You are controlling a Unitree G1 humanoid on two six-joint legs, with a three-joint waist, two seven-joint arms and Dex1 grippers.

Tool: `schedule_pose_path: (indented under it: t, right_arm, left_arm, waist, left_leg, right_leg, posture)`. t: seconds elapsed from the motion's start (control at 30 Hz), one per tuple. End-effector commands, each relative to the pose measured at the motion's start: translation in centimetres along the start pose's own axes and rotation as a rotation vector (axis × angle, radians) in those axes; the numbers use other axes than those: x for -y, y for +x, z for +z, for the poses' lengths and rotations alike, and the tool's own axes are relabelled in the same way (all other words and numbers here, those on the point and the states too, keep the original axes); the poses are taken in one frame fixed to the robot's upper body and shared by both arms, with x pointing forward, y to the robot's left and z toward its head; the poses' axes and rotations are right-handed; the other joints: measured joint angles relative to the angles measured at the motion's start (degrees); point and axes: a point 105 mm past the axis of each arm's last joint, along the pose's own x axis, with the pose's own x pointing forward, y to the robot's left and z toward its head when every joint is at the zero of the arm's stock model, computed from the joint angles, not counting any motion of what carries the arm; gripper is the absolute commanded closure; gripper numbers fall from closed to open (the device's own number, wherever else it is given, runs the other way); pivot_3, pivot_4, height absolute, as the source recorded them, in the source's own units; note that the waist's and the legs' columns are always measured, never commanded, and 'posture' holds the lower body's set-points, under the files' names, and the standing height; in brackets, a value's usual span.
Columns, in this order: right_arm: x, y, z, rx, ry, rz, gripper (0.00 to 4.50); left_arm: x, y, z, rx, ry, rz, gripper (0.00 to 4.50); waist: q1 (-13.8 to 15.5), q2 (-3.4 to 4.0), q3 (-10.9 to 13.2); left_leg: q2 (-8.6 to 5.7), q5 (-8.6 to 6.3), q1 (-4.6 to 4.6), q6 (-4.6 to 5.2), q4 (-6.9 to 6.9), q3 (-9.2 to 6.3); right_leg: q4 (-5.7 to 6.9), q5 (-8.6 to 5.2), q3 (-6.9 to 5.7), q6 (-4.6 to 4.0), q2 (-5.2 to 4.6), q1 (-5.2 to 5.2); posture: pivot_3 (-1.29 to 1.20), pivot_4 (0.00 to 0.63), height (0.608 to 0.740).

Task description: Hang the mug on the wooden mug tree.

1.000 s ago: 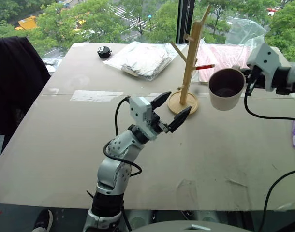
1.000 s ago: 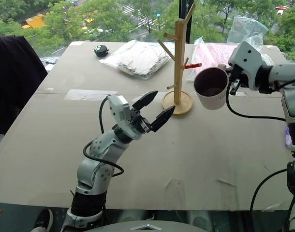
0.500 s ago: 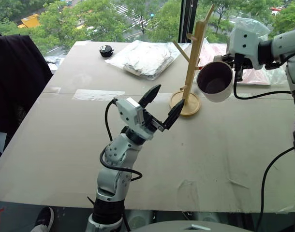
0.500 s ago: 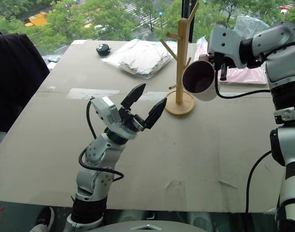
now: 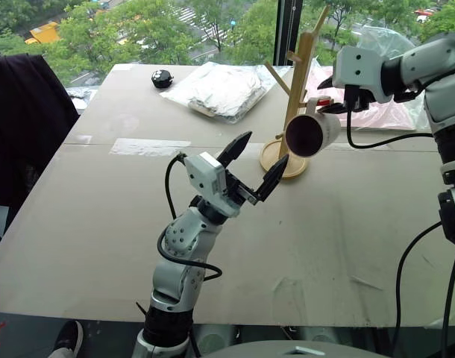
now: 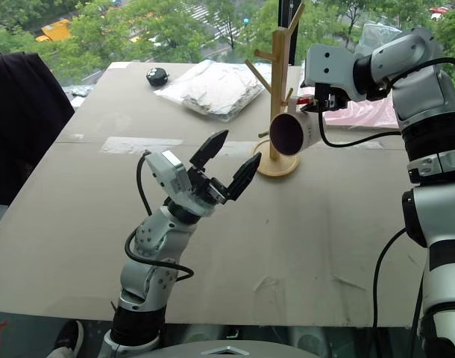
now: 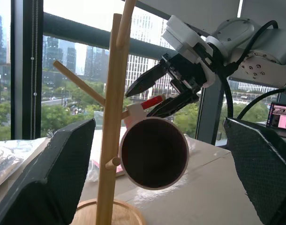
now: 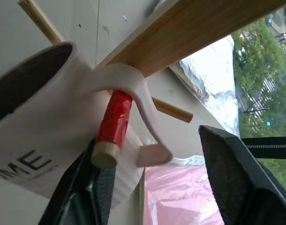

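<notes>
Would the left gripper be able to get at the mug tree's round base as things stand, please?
Probably yes. The left gripper hovers open just short of the round base, bare table between them. The mug hangs higher, on the red-tipped peg, beside the right gripper.

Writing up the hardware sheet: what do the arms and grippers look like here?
Both arms are built of silver-grey rounded segments with black joints and loose black cables looped outside. Each wrist ends in a boxy white housing. The left gripper and right gripper each have two black, tapered, pointed fingers.
</notes>
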Motion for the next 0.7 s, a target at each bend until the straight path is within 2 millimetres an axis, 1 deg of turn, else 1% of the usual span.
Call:
schedule_pose_path:
  t: [0.03,0.07,0.17,0.3,0.37,0.43,0.47,0.5,0.53,0.57,0.63,0.7]
  right_arm:
    - [1.7,-1.5,0.7,0.02,-0.008,-0.087,0.25]
    - [1.7,-1.8,0.5,0.017,0.003,-0.096,0.12]
    - [1.2,-2.6,-0.7,0.022,0.078,-0.104,0.12]
    - [-1.4,-3.8,-2.5,0.085,0.237,-0.076,0.12]
    - [-3.2,-4.7,-3.7,0.113,0.333,-0.084,0.12]
    - [-5.6,-6.0,-5.8,0.126,0.47,-0.137,0.12]
    - [-6.9,-6.4,-6.4,0.162,0.54,-0.167,0.12]
    - [-7.9,-6.8,-6.6,0.186,0.585,-0.188,0.12]
    - [-9.6,-6.7,-7.0,0.232,0.661,-0.2,0.12]
    - [-10.9,-6.7,-7.1,0.259,0.711,-0.208,0.12]
    - [-15.6,-5.8,-7.9,0.279,0.82,-0.199,0.12]
    - [-18.6,-5.1,-7.7,0.304,0.882,-0.225,0.12]
  left_arm:
    - [0.2,0.2,0.7,0.032,0.009,-0.014,0.0]
    - [0.3,0.2,0.7,0.031,0.008,-0.015,0.0]
    - [0.3,-0.1,0.7,0.02,0.008,-0.016,0.0]
    - [-0.1,-1.2,0.2,-0.028,0.014,-0.004,0.0]
    - [-0.5,-2.1,0.0,-0.063,0.032,0.001,0.0]
    - [-1.5,-4.2,-0.4,-0.133,0.049,0.033,0.0]
    - [-1.9,-5.5,-0.7,-0.181,0.054,0.047,0.0]
    - [-2.2,-6.4,-0.8,-0.213,0.056,0.053,0.0]
    - [-2.4,-7.6,-1.2,-0.257,0.038,0.063,0.0]
    - [-2.4,-8.3,-1.4,-0.284,0.024,0.069,0.0]
    - [-2.2,-10.4,-2.8,-0.389,-0.038,0.074,0.0]
    - [-1.7,-12.0,-4.2,-0.487,-0.059,0.07,0.0]
  waist:
    - [0.09,0.0,0.0]
    - [0.12,0.0,0.0]
    - [0.23,0.0,0.0]
    - [0.39,-0.01,-0.01]
    - [0.32,-0.01,-0.01]
    - [0.31,-0.01,-0.01]
    - [0.34,-0.02,-0.01]
    - [0.31,0.02,-0.02]
    - [0.31,0.07,-0.01]
    - [0.18,0.07,-0.01]
    - [0.2,0.06,-0.03]
    - [0.19,-0.02,-0.05]
  left_leg:
    - [0.0,0.0,-0.01,0.0,0.0,0.0]
    - [0.0,0.0,-0.01,0.0,0.0,0.0]
    - [0.0,0.0,-0.04,0.0,0.0,0.0]
    - [0.0,-0.01,-0.1,0.02,0.0,-0.1]
    - [-0.01,-0.09,-0.13,0.15,-0.01,-0.12]
    - [-0.01,-0.13,-0.15,0.23,-0.03,-0.15]
    - [-0.01,-0.14,-0.16,0.23,-0.03,-0.21]
    - [0.01,-0.14,-0.18,0.23,-0.09,-0.27]
    - [0.02,-0.14,-0.18,0.22,-0.11,-0.28]
    - [0.02,-0.14,-0.19,0.23,-0.15,-0.28]
    - [0.03,-0.15,-0.13,0.24,-0.13,-0.24]
    - [0.04,-0.16,0.12,0.25,-0.14,-0.3]
  right_leg:
    - [-0.01,0.0,-0.01,0.0,-0.01,0.0]
    - [-0.02,0.0,-0.01,0.0,-0.02,0.0]
    - [-0.03,0.0,-0.02,0.0,-0.04,-0.01]
    - [-0.08,0.0,-0.07,0.01,-0.16,0.0]
    - [-0.09,0.08,-0.08,0.14,-0.37,0.0]
    - [-0.08,0.11,-0.08,0.19,-0.39,-0.03]
    - [-0.08,0.1,-0.07,0.19,-0.39,-0.02]
    - [-0.09,0.09,-0.07,0.18,-0.39,-0.03]
    - [-0.08,0.09,-0.07,0.18,-0.39,-0.05]
    - [-0.08,0.09,-0.06,0.18,-0.39,-0.07]
    - [-0.04,0.09,-0.03,0.18,-0.37,-0.04]
    - [-0.05,-0.04,-0.12,-0.01,-0.3,0.23]
  posture:
    - [0.0,0.15,0.74]
    - [0.0,0.15,0.74]
    - [0.0,0.15,0.74]
    - [0.0,0.15,0.74]
    - [0.0,0.15,0.74]
    - [0.0,0.15,0.74]
    - [0.0,0.15,0.74]
    - [0.0,0.15,0.74]
    - [0.0,0.15,0.74]
    - [0.0,0.15,0.74]
    - [0.0,0.15,0.74]
    - [0.0,0.15,0.74]
